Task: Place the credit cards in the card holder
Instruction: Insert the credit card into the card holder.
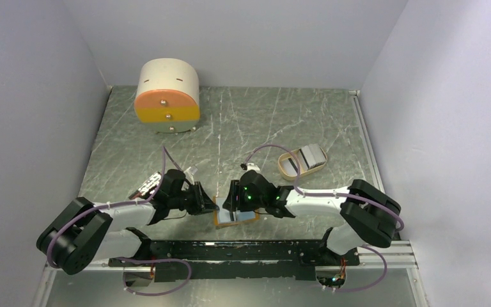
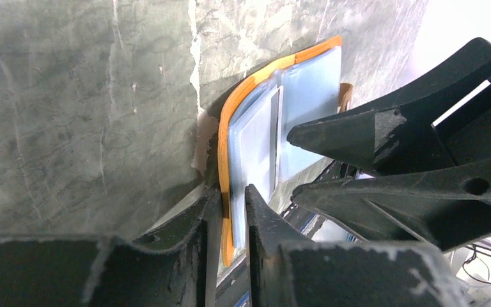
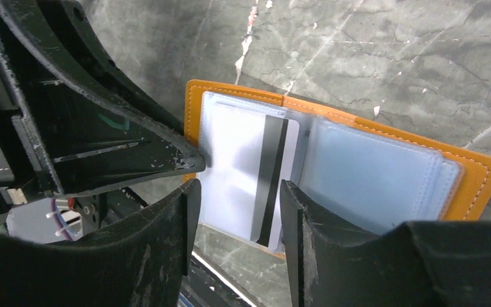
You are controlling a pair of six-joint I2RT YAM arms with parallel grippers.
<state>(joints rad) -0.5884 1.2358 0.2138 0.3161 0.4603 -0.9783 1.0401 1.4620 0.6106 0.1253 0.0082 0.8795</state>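
Card holder (image 1: 243, 218) lies spread open at the near edge of the table (image 1: 262, 121), dead centre between the two arms, orange cover down and pale blue sleeves up. Sweeping from the left: the round drawer box (image 1: 167, 96) sits far back, well out of the action. Next comes the left gripper (image 2: 233, 211), its jaws close together with the holder's orange edge and a blue sleeve filling the gap. That reads as a pinch steadying the wallet. In the middle, the holder's left page carries a striped card (image 3: 256, 166), whose far end looks tucked under the clear sleeve while the near end stays within the holder's edge. How deep it sits is hard to judge. The right gripper (image 3: 238, 198) straddles that card, a finger against each long side. That looks like a grip across its width, lined up to push it home. Off to the right, well apart from all this, the oval tray (image 1: 286, 167) holds more credit cards (image 1: 312, 155), at least one showing a dark stripe. My call is that one card is partway in and not yet seated. The tray's stack is untouched, so most of the job lies ahead.
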